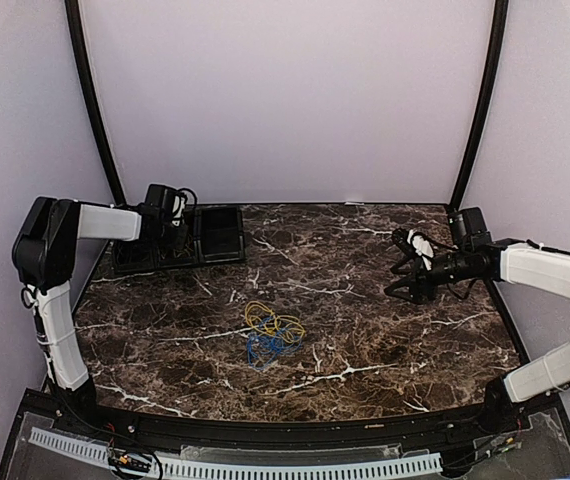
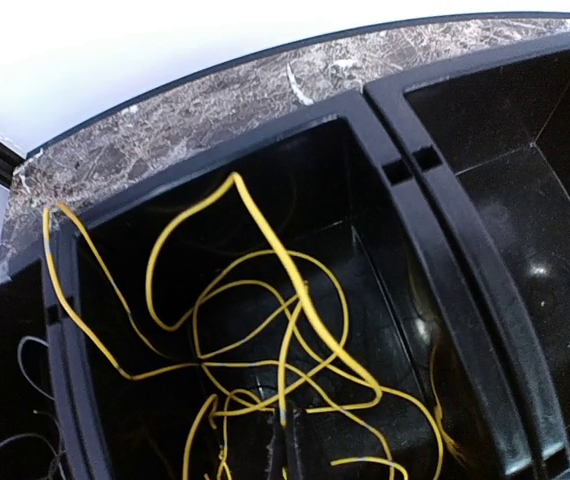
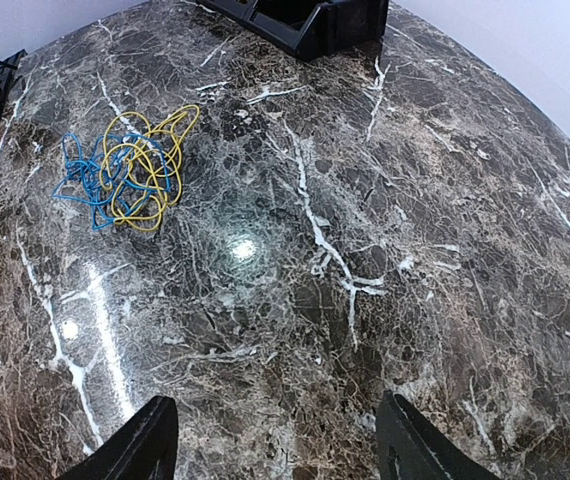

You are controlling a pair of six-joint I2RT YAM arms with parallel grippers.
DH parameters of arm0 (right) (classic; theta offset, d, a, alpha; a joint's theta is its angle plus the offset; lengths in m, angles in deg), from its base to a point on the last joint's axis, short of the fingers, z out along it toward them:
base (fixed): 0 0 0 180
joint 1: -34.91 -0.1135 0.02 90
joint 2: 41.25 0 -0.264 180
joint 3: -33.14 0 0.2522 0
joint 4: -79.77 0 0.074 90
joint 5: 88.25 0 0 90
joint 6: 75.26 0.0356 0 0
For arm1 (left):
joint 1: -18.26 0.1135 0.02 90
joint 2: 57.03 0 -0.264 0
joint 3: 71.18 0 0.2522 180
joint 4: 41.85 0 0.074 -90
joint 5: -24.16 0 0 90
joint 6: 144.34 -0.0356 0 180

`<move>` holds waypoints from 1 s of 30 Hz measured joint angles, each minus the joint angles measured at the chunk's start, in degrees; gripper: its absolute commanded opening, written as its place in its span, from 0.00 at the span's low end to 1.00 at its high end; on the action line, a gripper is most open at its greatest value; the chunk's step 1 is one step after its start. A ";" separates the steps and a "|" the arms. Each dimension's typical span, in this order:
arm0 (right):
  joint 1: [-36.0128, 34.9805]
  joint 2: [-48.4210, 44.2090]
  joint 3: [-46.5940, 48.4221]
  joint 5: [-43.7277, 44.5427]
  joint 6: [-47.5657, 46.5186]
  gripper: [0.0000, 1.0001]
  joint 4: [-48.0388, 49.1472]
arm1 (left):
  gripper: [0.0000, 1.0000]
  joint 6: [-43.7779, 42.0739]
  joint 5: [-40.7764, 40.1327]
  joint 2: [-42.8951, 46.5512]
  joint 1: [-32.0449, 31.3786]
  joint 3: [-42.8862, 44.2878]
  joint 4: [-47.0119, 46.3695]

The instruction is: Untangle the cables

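Tangle sits mid-desk, toward the near edge: yellow cable on the far side, blue cable on the near side, loops overlapping in the middle. The bundle's long axis runs roughly far-to-near.

Right claw is spread wide, holding nothing, and hovers over bare desk on the right. From it the tangle lies to the left and a bit nearer the bases. In my right wrist view it's far off at upper left, yellow cable on the right, blue cable on the left.

Left claw is over the black tray at back left, with a separate yellow tray cord in the compartment under it. Can't tell if that claw is gripping it; the fingers are barely in shot.

My read: the right claw is slightly nearer and free, so it goes in from the yellow side.
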 measured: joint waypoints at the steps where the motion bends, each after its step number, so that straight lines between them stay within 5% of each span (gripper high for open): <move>1: 0.00 0.00 0.00 0.00 0.00 0.69 -0.02 | 0.13 0.17 -0.04 0.17 0.00 0.48 0.66; 5: 0.00 0.00 0.00 0.00 -0.09 0.69 -0.02 | 0.17 1.60 -0.31 2.97 0.00 1.66 3.98; 14: 0.00 0.00 0.00 0.02 -0.17 0.69 -0.07 | 0.47 3.43 0.07 10.84 0.02 2.71 9.64; 30: 0.00 0.00 0.00 0.20 -0.44 0.69 -0.17 | 0.44 6.60 11.78 24.35 -3.19 -2.99 14.75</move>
